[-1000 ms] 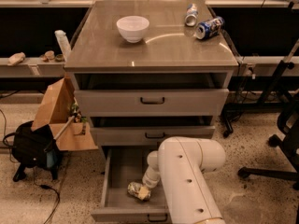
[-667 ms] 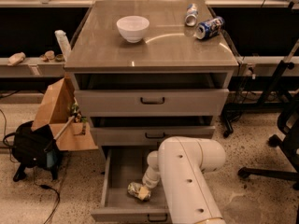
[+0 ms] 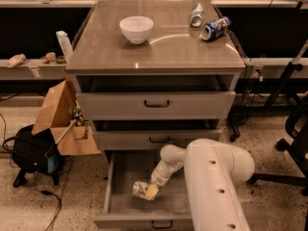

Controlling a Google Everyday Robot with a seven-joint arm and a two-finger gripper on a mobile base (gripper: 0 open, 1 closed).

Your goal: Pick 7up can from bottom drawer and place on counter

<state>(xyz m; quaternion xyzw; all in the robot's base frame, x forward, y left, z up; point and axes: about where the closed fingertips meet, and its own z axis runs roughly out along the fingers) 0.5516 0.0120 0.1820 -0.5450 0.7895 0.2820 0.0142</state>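
The bottom drawer (image 3: 120, 207) of the grey cabinet is pulled open. Inside it, near the middle, the 7up can (image 3: 139, 189) is held in my gripper, lifted off the drawer floor, pale and dented. My white arm reaches down into the drawer from the right, and the gripper (image 3: 150, 191) sits right at the can, one yellowish finger (image 3: 152, 192) showing on the can's right side. The counter (image 3: 159, 44) above is a glossy grey-brown top.
On the counter stand a white bowl (image 3: 136, 29), a blue can (image 3: 214, 28) on its side and a silver can (image 3: 196, 14). The two upper drawers are slightly open. An open cardboard box (image 3: 60, 117) and a black bag (image 3: 31, 150) sit on the floor left; an office chair (image 3: 293, 129) right.
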